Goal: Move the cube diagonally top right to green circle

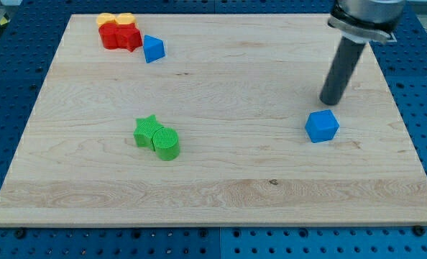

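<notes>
A blue cube (322,126) lies on the wooden board at the view's right. My tip (329,102) stands just above the cube in the view, close to its top edge; whether it touches is unclear. A green circle (167,143) lies left of centre, touching a green star (148,130) on its upper left. The cube is far to the right of the green circle.
At the view's top left, a red block (121,36) and a yellow block (116,19) sit together, with a blue block (153,49) just to their right. The board's edge (213,223) runs along the view's bottom.
</notes>
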Robot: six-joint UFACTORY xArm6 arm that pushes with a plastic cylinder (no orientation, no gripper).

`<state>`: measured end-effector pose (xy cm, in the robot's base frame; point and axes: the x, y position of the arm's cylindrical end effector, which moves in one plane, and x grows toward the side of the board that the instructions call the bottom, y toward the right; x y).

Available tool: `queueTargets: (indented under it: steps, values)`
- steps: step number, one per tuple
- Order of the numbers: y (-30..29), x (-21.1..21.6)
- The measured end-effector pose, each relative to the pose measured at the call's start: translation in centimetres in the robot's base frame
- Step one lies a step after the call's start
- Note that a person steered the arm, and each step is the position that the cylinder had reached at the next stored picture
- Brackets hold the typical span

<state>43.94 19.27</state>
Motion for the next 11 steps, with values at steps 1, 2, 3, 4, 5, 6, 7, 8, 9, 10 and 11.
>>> queueTargets:
  steps: [1,2,3,4,5,6,7,8,9,10,11]
  values:
    - [2.3,3.8]
    - [3.7,7.1]
    - [1.8,8.6]
    - [-1.5,6.8]
    - [-2.6,4.5]
    - [-2.6,3.6]
    - [-3.8,2.1]
    - [-4.7,0.0]
    - [-5.6,-2.3]
    - [-5.8,-2.9]
    - [-5.8,0.6]
